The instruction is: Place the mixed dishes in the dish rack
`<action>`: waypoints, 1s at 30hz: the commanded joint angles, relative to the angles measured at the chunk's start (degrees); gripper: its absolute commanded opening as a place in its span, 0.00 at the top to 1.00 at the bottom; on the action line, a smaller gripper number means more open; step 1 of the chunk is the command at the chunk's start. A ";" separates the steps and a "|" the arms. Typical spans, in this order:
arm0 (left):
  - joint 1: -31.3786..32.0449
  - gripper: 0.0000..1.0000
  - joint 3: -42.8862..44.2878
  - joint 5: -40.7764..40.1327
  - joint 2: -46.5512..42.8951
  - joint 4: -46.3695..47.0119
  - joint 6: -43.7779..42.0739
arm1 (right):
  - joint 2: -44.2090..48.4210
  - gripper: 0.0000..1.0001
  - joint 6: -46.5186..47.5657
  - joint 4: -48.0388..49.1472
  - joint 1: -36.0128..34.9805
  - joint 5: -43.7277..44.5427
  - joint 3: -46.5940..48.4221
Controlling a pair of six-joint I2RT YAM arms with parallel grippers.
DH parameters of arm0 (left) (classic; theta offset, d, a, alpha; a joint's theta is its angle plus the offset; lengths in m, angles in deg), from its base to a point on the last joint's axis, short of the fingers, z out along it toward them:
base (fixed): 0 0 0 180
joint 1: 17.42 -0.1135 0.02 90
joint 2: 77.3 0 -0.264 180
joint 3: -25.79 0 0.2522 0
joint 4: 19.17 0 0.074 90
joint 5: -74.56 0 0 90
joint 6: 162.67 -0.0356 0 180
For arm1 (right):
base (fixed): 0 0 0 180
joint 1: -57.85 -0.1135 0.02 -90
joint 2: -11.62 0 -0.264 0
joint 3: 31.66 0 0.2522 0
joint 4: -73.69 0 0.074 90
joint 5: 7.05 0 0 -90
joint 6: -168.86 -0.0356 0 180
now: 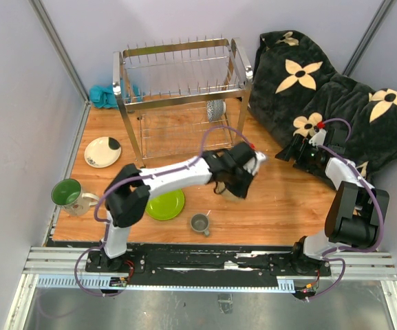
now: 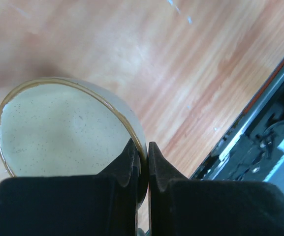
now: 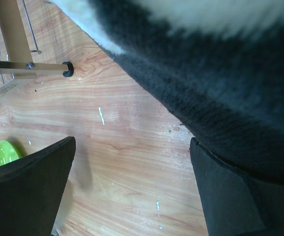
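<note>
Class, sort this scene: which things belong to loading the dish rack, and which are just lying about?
Job: dish rack, lime-green plate, cream plate, green-lined mug, grey mug, cream-yellow bowl.
Lying about: black flowered blanket, teal cloth.

We see a lime-green plate, a cream plate with a black patch, a white mug green inside, a speckled cream bowl with a brown rim, and a black blanket with cream flowers.

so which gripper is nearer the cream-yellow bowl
Left. The left gripper is shut on the rim of the cream-yellow bowl; the right gripper hangs open far off by the black blanket.
</note>
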 commanded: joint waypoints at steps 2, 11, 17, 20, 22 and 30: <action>-6.94 0.99 -1.82 13.56 -7.85 12.41 4.80 | -1.94 0.00 -5.05 -4.98 2.50 1.81 -2.71; -16.20 0.99 -10.73 28.94 -11.26 31.43 17.79 | -0.50 0.01 -4.75 -6.63 1.70 1.99 -2.44; -21.17 0.99 -20.85 35.49 -13.60 50.08 29.19 | 0.25 0.01 -4.13 -7.86 1.70 2.67 -2.16; -23.47 0.99 -22.89 37.14 -13.06 57.05 32.59 | 0.75 0.01 -3.95 -8.52 1.70 2.85 -2.10; -24.95 0.99 -22.52 38.02 -12.04 58.13 32.99 | 1.10 0.01 -3.67 -9.01 1.75 3.14 -2.04; -30.57 0.99 -20.38 41.03 -8.94 65.45 37.64 | 2.34 0.01 -2.87 -11.32 1.72 4.06 -1.83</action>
